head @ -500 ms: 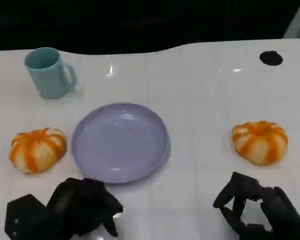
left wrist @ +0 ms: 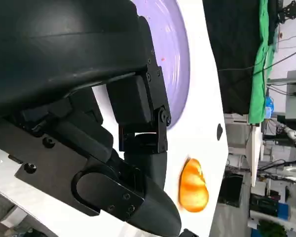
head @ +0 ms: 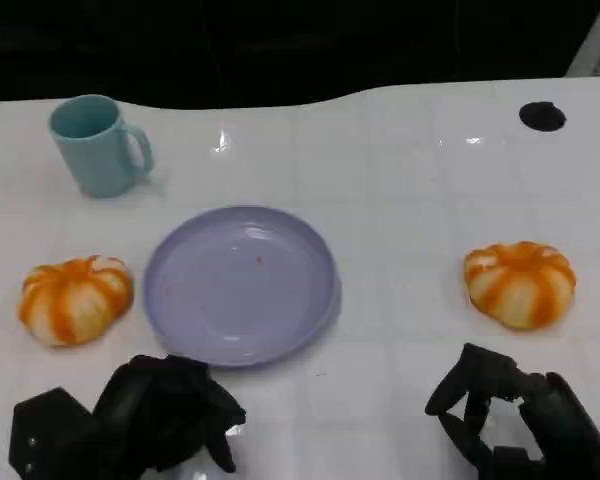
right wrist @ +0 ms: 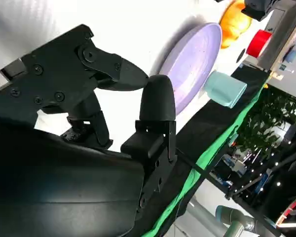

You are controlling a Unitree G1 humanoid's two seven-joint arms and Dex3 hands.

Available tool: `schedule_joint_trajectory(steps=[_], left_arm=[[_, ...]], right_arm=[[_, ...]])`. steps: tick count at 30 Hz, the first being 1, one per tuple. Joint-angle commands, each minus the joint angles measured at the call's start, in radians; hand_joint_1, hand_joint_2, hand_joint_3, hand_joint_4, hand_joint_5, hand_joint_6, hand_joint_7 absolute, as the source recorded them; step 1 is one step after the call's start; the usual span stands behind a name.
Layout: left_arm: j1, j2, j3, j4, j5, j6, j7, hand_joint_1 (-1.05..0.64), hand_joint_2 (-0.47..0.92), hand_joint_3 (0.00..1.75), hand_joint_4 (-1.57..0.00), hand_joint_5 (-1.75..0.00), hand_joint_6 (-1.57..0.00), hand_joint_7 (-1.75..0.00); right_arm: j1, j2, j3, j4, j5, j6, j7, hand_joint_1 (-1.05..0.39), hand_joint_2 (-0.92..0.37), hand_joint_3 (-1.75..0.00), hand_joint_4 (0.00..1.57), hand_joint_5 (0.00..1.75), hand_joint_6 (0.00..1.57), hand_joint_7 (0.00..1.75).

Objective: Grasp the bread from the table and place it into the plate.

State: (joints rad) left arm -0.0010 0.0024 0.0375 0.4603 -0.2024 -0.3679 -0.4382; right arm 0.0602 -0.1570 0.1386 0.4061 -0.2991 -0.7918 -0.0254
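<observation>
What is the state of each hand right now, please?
Left hand: closed, fingers curled in, holding nothing.
Right hand: closed, fingers together, holding nothing.

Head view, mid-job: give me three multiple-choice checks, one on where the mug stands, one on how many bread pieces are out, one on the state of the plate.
1. Where is the teal mug relative to the purple plate?
A. Far left of it
B. Near right of it
C. On it

2. How many orange-striped bread pieces lie on the table?
A. One
B. Two
C. Three

3. What is the plate's state?
A. Holds one bread
B. Upside down
C. Bare, upright, no bread in it

Answers:
1 A, the mug stands beyond the plate, toward the left.
2 B, the left bread and the right bread flank the plate.
3 C, both breads rest on the table, and the left hand and right hand hold nothing.
</observation>
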Motion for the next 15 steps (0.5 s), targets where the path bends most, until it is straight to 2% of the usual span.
schedule_joint_trajectory(steps=[1,12,15], left_arm=[[0.000,0.014,0.006,0.008,0.003,-0.007,0.003,-1.05,0.82,0.01,-1.45,-1.04,-1.53,-0.61],[-0.003,0.013,0.006,0.014,0.004,-0.011,0.002,-1.05,0.82,0.01,-1.44,-1.04,-1.52,-0.61],[-0.006,0.012,0.005,0.018,0.003,-0.011,0.002,-1.05,0.82,0.01,-1.44,-1.05,-1.53,-0.61]], right_arm=[[-0.002,-0.012,-0.004,0.000,0.005,-0.009,-0.006,-0.29,-0.53,-0.93,0.73,1.75,0.66,1.35],[-0.002,-0.013,-0.007,-0.004,0.008,-0.009,-0.007,-0.29,-0.52,-0.94,0.73,1.75,0.66,1.35],[-0.004,-0.012,-0.012,-0.009,0.010,-0.011,-0.012,-0.30,-0.55,-0.90,0.71,1.75,0.68,1.27]])
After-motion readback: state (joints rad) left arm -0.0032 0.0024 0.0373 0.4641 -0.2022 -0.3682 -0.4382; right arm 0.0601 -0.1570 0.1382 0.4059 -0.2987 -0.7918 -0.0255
